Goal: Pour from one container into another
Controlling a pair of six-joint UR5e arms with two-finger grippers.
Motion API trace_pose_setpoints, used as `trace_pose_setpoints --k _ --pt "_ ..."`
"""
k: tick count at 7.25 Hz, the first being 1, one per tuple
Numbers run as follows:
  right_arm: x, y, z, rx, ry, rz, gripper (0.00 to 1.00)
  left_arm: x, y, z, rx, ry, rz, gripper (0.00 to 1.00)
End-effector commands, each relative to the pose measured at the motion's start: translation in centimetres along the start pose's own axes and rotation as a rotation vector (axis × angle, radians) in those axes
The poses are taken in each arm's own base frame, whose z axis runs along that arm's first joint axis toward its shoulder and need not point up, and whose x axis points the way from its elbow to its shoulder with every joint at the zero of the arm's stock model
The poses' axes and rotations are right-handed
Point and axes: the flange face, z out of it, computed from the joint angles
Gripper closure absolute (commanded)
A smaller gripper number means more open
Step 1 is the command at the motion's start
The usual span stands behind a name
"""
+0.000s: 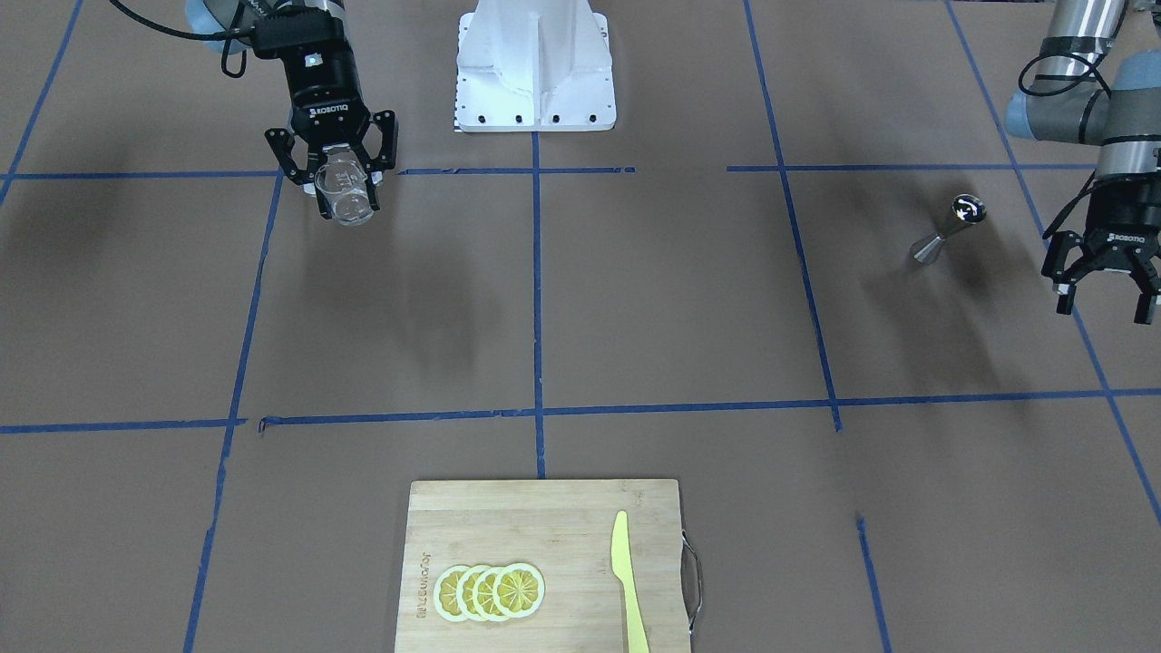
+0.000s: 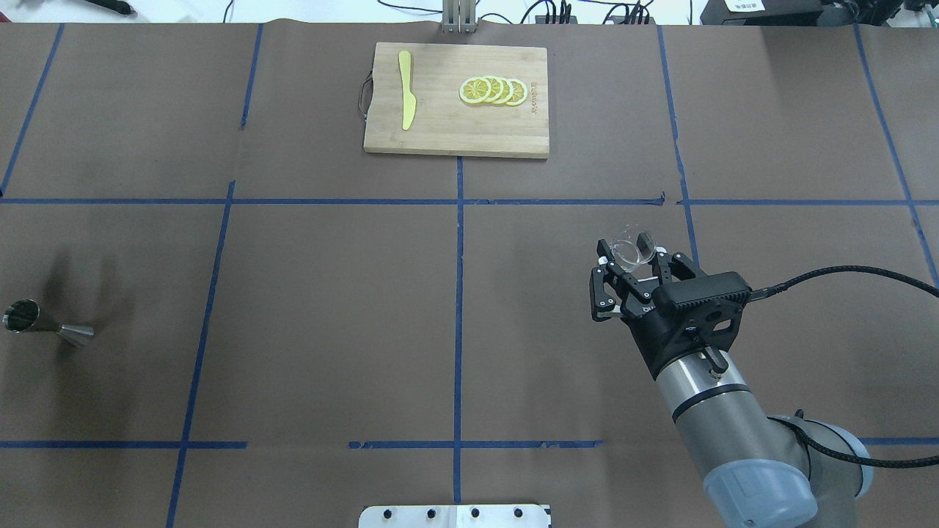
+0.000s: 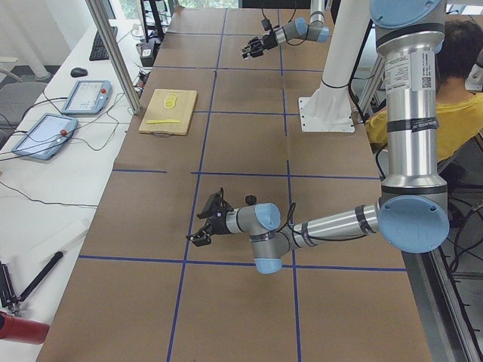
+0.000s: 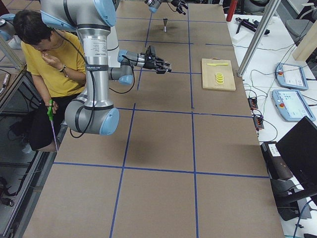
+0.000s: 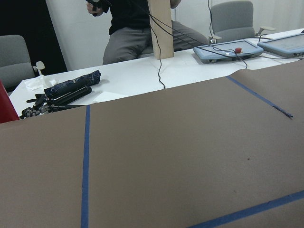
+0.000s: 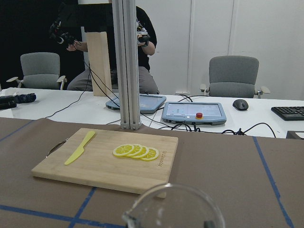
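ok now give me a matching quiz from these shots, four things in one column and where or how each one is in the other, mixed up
Things:
1. glass cup
2. steel jigger
3. lemon slices
4. left gripper

Place or state:
a. on the wooden board
b. open, holding nothing
c. held off the table in the right gripper
d. standing alone on the brown table

Pairs: 1-c, 2-d, 3-a, 4-b
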Motion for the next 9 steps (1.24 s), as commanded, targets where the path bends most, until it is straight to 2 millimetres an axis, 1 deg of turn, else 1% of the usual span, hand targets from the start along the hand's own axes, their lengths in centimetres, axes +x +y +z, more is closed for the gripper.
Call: trace_pose_setpoints --k 1,2,3,4,5,6,7,8,9 --pt "1.1 2.6 1.1 -0.011 0.024 0.041 1.00 -2.5 -4.7 1.4 -0.165 0.029 -0.016 0.01" --pt "2.3 4.4 1.7 0.004 0.018 0.064 1.00 -3.3 -5.9 1.2 -0.237 0.073 -0.052 0.01" --pt "5.0 7.0 2.4 0.029 0.043 0.040 1.00 -3.0 -6.8 0.5 -0.282 0.119 -0.077 0.01" --pt "7.0 8.0 2.4 0.043 0.072 0.005 1.00 -2.6 -7.1 0.9 -0.382 0.126 -0.120 0.00" --pt "8.9 8.0 1.9 0.049 0.073 0.010 1.00 -2.4 -9.5 1.2 -0.452 0.144 -0.171 0.00" --pt "11.1 9.3 1.9 0.047 0.078 -0.003 1.00 -2.8 -12.1 1.2 -0.512 0.156 -0.236 0.00" --pt "12.1 10.6 2.1 0.041 0.085 -0.011 1.00 -2.5 -13.4 0.5 -0.550 0.182 -0.274 0.00" --pt "13.1 12.2 2.5 0.041 0.083 -0.001 1.00 -1.7 -14.0 -0.1 -0.582 0.228 -0.293 0.00" --pt "15.0 14.8 3.1 0.041 0.078 0.014 1.00 -1.1 -14.5 -0.4 -0.595 0.240 -0.299 0.00"
